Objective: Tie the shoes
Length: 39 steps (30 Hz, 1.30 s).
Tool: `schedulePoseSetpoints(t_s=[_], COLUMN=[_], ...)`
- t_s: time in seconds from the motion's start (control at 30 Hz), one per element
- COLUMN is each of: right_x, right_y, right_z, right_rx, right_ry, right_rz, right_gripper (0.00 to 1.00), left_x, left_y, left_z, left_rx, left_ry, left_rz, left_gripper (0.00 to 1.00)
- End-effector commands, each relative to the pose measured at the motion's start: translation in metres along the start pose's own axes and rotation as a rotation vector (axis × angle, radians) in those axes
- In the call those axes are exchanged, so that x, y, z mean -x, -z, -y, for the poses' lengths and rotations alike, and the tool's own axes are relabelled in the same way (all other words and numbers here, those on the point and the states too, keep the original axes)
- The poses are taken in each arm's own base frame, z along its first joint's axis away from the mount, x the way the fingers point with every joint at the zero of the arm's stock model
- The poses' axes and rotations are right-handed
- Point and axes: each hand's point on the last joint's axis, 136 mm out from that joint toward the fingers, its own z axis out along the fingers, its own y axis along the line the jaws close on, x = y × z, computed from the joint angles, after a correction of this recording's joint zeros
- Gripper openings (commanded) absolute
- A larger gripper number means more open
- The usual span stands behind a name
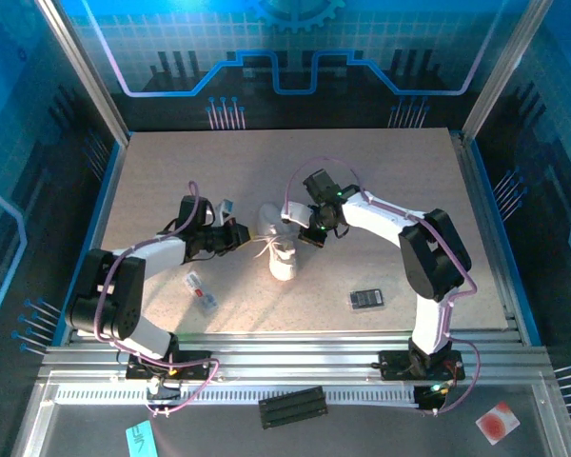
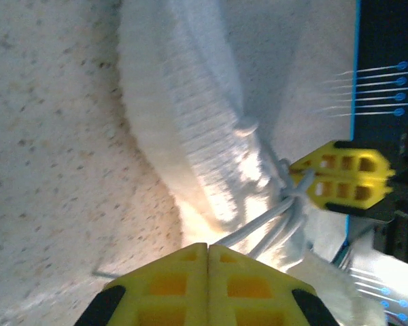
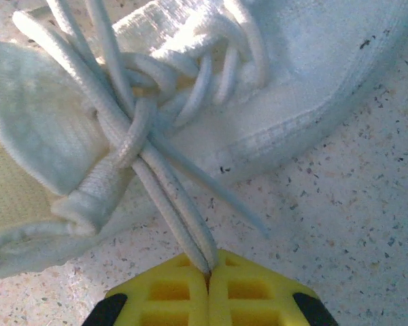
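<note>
the shoe (image 1: 279,249) lies mid-table, between the two arms. its long axis runs roughly near to far, with what looks like the toe away from the arm bases and tipped a little left. in the right wrist view the shoe (image 3: 313,81) is on its sole on the speckled table (image 3: 367,224), and the laces (image 3: 156,170) are knotted over the tongue, with a bow formed.

from that knot the laces run out to either side, across the shoe's length. one set of strands leads down into the right gripper (image 3: 209,268), whose yellow fingers are pressed flat together on the lace, pinching it at the tips. in the left wrist view the shoe (image 2: 190,122) fills the upper frame, and laces (image 2: 265,231) run into the seam of the left gripper (image 2: 207,252), likewise fully closed and apparently clamped on them. the right gripper (image 2: 302,176) shows just across the shoe.

from above, the left gripper (image 1: 236,238) sits just left of the shoe and the right gripper (image 1: 314,235) just right of it. they stand about equally near and face each other across it. the coming move likely turns on this: each hand lies sideways from the shoe, so drawing apart left and right, square to the long axis, would cinch the knot. a pull along the axis would probably drag the shoe over the table (image 1: 400,190).
</note>
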Motion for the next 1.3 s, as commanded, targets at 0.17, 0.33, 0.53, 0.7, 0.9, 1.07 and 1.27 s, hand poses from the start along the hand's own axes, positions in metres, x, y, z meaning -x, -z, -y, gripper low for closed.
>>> schedulePoseSetpoints(t_s=[0.17, 0.33, 0.53, 0.7, 0.9, 1.07, 1.27], right_x=[-0.025, -0.043, -0.060, -0.069, -0.023, 0.011, 0.010], right_y=[-0.009, -0.017, -0.020, -0.021, 0.020, 0.086, 0.098], right_z=[-0.003, -0.012, -0.014, -0.009, 0.019, 0.041, 0.037], right_rx=[-0.009, 0.029, 0.037, 0.035, -0.031, -0.065, -0.052], right_ry=[-0.066, -0.124, -0.166, -0.201, -0.301, -0.366, -0.428], right_rz=[-0.197, -0.297, -0.385, -0.431, -0.196, 0.029, 0.080], right_gripper=[0.00, 0.00, 0.00, 0.00, 0.40, 0.64, 0.61], left_x=[-0.021, -0.029, -0.034, -0.036, -0.021, 0.010, 0.032], left_y=[0.012, 0.013, 0.013, 0.016, 0.019, 0.043, 0.062], left_z=[-0.040, -0.049, -0.058, -0.064, -0.050, -0.016, 0.003], left_rx=[0.208, 0.252, 0.276, 0.289, 0.232, 0.227, 0.220], left_ry=[0.029, 0.039, 0.049, 0.052, 0.030, -0.105, -0.152], left_rz=[-0.049, -0.082, -0.099, -0.083, -0.027, 0.060, 0.107], left_gripper=[0.00, 0.00, 0.00, 0.00, 0.36, 0.53, 0.53])
